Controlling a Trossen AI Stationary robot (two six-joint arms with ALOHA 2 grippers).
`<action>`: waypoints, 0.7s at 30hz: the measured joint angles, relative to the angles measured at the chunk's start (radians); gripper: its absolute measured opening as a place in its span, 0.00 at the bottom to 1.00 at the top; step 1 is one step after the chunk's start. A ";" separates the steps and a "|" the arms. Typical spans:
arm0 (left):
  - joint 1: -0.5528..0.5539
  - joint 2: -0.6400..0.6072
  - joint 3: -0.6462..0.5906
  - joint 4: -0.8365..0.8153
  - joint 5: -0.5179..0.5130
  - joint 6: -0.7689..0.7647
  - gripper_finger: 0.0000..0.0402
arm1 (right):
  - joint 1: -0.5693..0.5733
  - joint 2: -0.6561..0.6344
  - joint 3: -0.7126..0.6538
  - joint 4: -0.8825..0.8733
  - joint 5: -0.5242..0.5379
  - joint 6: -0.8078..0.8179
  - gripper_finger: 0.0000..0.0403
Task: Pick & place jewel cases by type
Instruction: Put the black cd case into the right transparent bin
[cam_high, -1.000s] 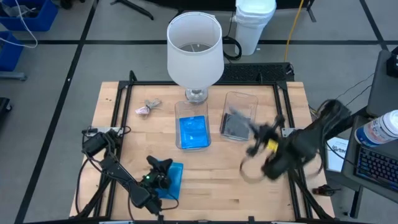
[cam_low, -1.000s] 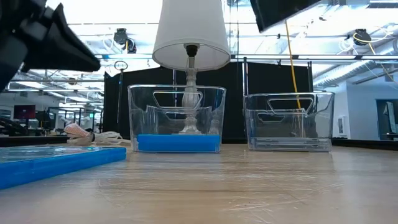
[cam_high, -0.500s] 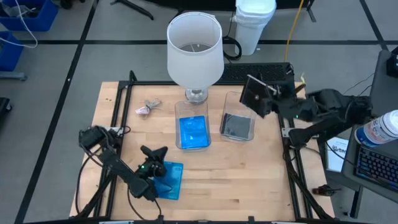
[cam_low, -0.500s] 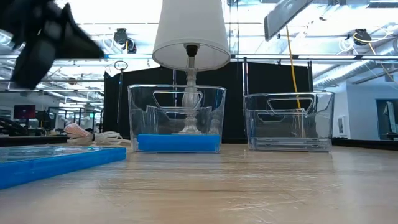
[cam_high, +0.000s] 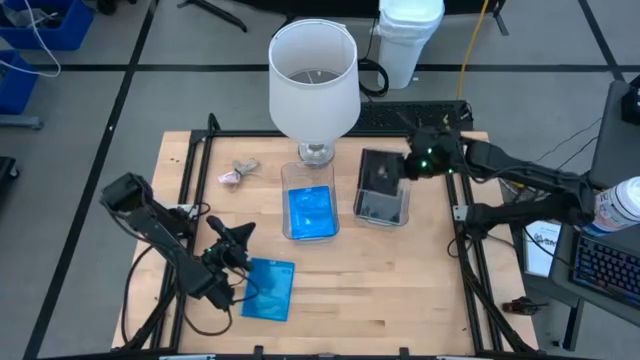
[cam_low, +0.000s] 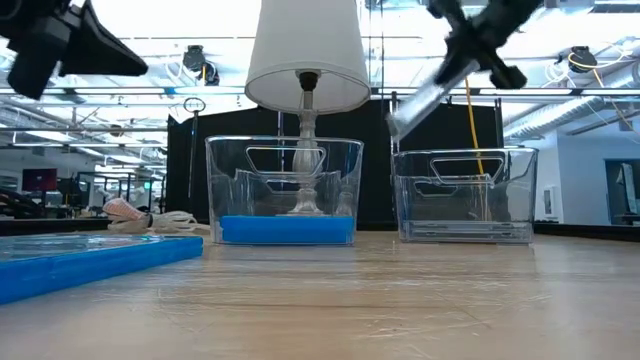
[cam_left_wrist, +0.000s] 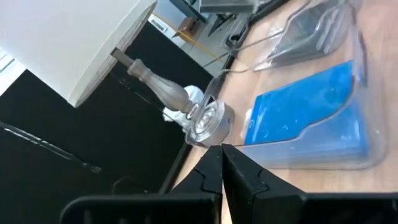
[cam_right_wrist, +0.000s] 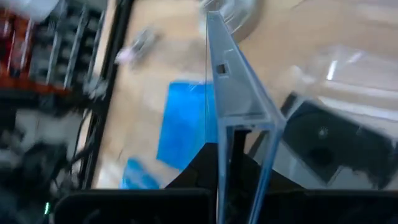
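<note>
A smoky grey jewel case (cam_high: 378, 170) is in my right gripper (cam_high: 412, 165), above the right clear tub (cam_high: 385, 205), which has dark cases on its floor. In the low view that case (cam_low: 425, 98) slants down from the gripper (cam_low: 480, 35). A blue jewel case (cam_high: 268, 288) lies flat on the table near the front. My left gripper (cam_high: 232, 238) is shut, hovers just left of it and touches nothing. The left clear tub (cam_high: 310, 212) holds blue cases. My right gripper pinches the grey jewel case between its two fingers at one edge (cam_right_wrist: 239, 134), coming from the table's right. The case is lifted clear and sticks out toward the table's left, tilted with its free end (cam_low: 400, 118) lower, over the right tub.
A white-shaded lamp (cam_high: 313, 80) stands just behind the left tub. A small pinkish-grey lump (cam_high: 235, 173) lies at the far left. A black metal frame (cam_high: 200, 150) edges the table. Bare wood lies between the tubs and the near edge.
My right gripper has swung the grey case from the table's near right up and toward the far edge, then down over the right tub, tipping it. My left gripper has drawn back from over the blue case toward the table's left; the blue case stays flat on the table.
</note>
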 joint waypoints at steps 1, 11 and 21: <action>-0.005 -0.006 -0.007 0.012 0.006 0.003 0.05 | -0.027 -0.006 -0.019 0.001 -0.009 0.004 0.02; -0.015 -0.013 -0.031 0.017 0.025 0.005 0.04 | -0.090 -0.014 -0.204 0.151 -0.172 0.102 0.02; -0.015 -0.013 -0.031 0.026 0.035 0.004 0.07 | -0.090 -0.015 -0.286 0.169 -0.180 0.110 0.02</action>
